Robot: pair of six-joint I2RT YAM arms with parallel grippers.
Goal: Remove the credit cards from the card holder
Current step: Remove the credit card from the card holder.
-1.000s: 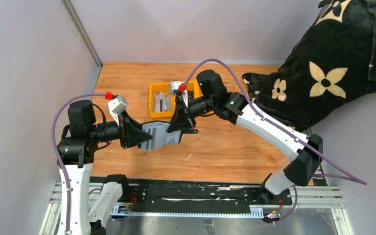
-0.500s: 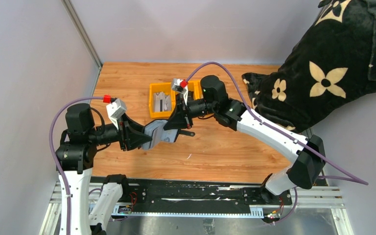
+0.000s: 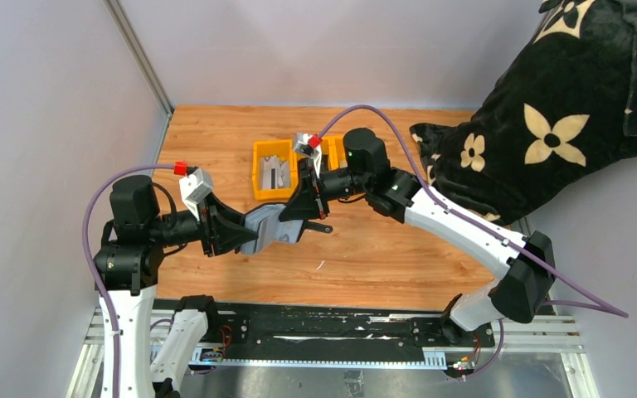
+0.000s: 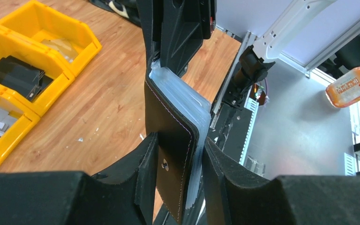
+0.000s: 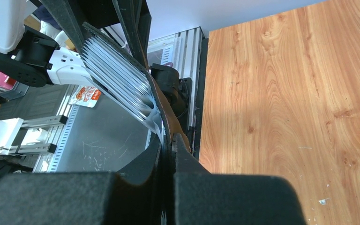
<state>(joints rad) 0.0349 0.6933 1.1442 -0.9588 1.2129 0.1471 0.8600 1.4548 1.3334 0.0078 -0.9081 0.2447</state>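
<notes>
The black card holder [image 3: 269, 225] hangs in the air between my two grippers above the wooden table. My left gripper [image 3: 247, 232] is part open around its lower end; in the left wrist view [image 4: 178, 146] the black cover with a snap stud [image 4: 168, 117] and a stack of clear sleeves sit between the fingers. My right gripper [image 3: 300, 214] is shut on the far edge, pinching a thin black flap [image 5: 171, 140]. The sleeves [image 5: 117, 61] fan out beyond it. I cannot make out any credit cards in the holder. Silvery flat pieces [image 3: 275, 174] lie in the yellow tray.
A yellow three-compartment tray [image 3: 259, 162] stands at the back of the table, also seen in the left wrist view [image 4: 51, 101], with a black object [image 4: 16, 75] in one bin. A black flowered cushion [image 3: 564, 108] fills the right. A grey wall is on the left.
Both grippers stayed almost in place. The holder went from lying flat and wide to tilted on edge and narrower. Little moved in the last half second.
</notes>
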